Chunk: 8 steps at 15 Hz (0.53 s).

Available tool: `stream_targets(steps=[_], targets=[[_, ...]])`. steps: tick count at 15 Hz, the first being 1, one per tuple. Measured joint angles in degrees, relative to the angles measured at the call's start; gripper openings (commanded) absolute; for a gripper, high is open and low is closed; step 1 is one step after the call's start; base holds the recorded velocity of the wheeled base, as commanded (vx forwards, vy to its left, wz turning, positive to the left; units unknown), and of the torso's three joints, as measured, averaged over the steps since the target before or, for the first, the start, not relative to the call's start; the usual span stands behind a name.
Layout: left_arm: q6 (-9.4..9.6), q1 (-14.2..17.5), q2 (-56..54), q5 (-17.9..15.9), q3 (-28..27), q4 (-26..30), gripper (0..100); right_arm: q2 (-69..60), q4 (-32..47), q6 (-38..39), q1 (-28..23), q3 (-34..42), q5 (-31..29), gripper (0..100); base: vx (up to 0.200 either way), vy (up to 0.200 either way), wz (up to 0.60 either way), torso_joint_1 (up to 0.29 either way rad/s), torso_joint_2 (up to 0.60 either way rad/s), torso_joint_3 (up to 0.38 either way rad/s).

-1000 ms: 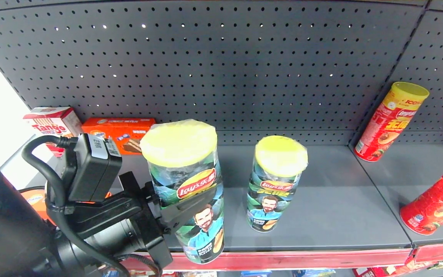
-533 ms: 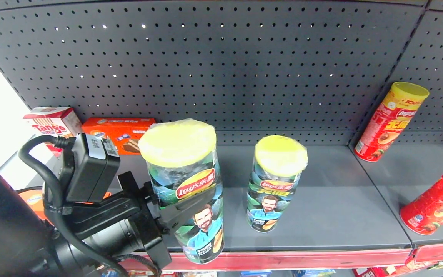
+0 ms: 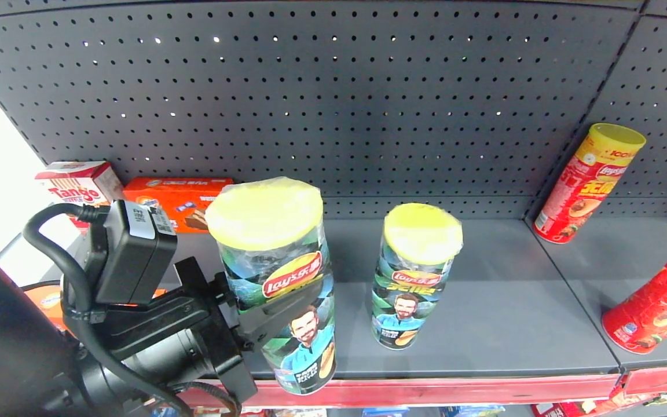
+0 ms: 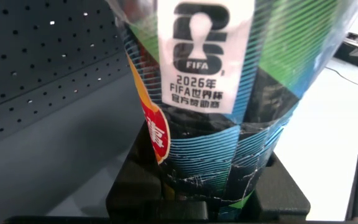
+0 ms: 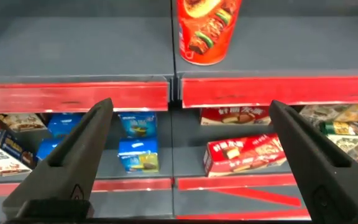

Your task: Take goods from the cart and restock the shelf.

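A chip can with a yellow lid and a green-blue label stands upright in my left gripper, which is shut on its middle. It is at the front edge of the grey shelf, its base in front of the red edge strip. In the left wrist view the held can rises from the left gripper. A matching can stands on the shelf to its right, apart from it. My right gripper is open and holds nothing, facing the shelf's red front edge.
Two red chip cans stand on the shelf section at the right. A white-red box and an orange box sit at the back left. A perforated back panel closes the shelf. Boxes fill the lower shelf.
My left gripper has drifted slightly to the left with the can in it. The other can and the rest of the shelf have not moved.
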Motion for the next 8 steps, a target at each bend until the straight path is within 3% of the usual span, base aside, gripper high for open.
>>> stream_targets(steps=[4,8], targets=[[-0.15,1.2,0.1,0.0,-0.6,0.0,0,-1.1,0.0,0.0,0.3,0.1,0.1,100,0.0,0.0,0.0,0.0,0.0,0.0],[-3.35,3.3,-0.5,0.0,-2.5,1.3,0,-1.2,0.0,0.0,0.3,0.1,0.1,100,0.0,0.0,0.0,0.0,0.0,0.0]])
